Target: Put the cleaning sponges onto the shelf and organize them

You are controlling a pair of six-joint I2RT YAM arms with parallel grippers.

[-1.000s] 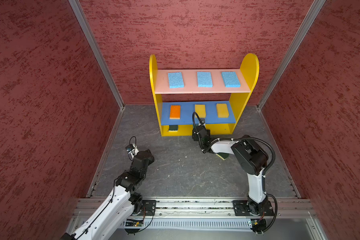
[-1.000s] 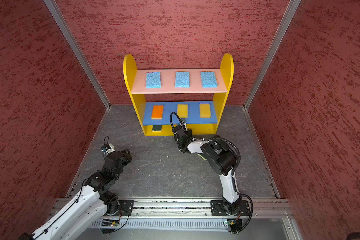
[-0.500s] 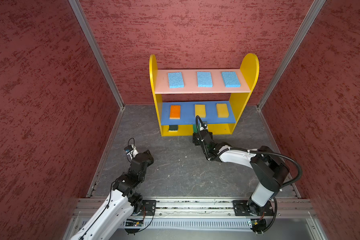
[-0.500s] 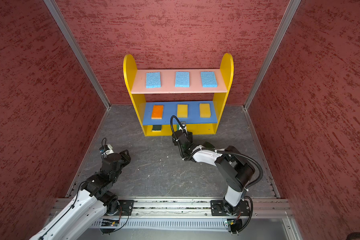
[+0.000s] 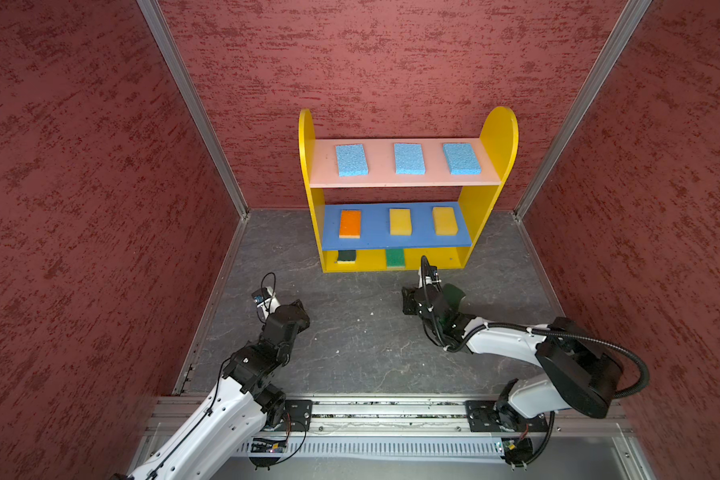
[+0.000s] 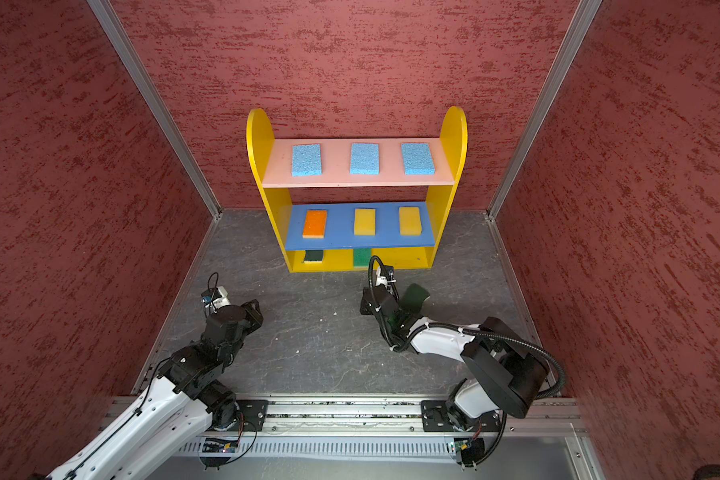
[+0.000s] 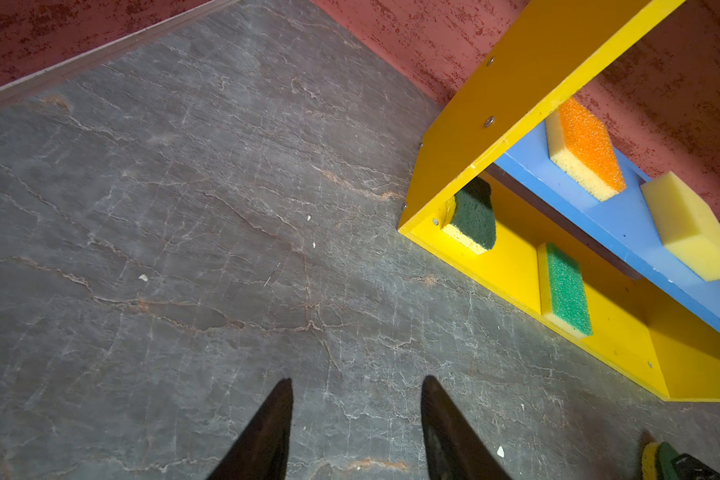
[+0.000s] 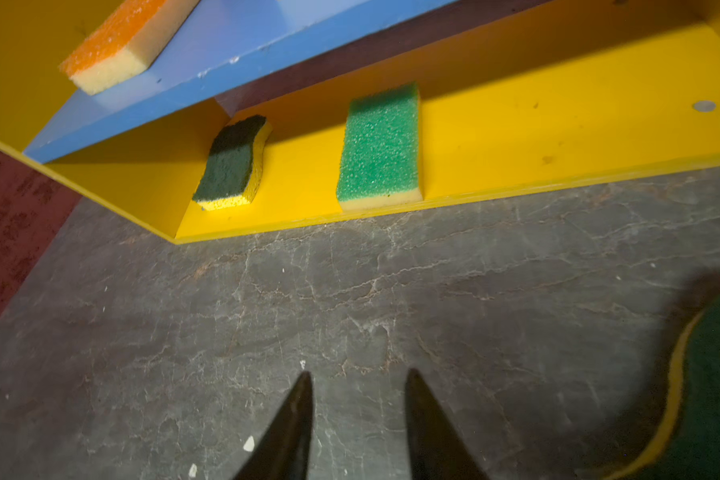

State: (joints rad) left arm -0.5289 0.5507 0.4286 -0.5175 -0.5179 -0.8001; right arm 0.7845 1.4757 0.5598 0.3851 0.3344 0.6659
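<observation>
Seemingly fetching last dark green sponge (image 5: 454,293) for shelf (image 5: 499,141), left tool (image 7: 357,380) and right tool (image 8: 358,374) apart, empty; next, centre right one over it.

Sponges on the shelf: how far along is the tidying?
Done: eight sit on the shelf, three blue sponges on top, orange sponge and two yellow sponges in the middle, wavy dark sponge and bright green sponge at the bottom. In hand: nothing; the right pincer is empty. Left: the floor sponge beside it.
</observation>
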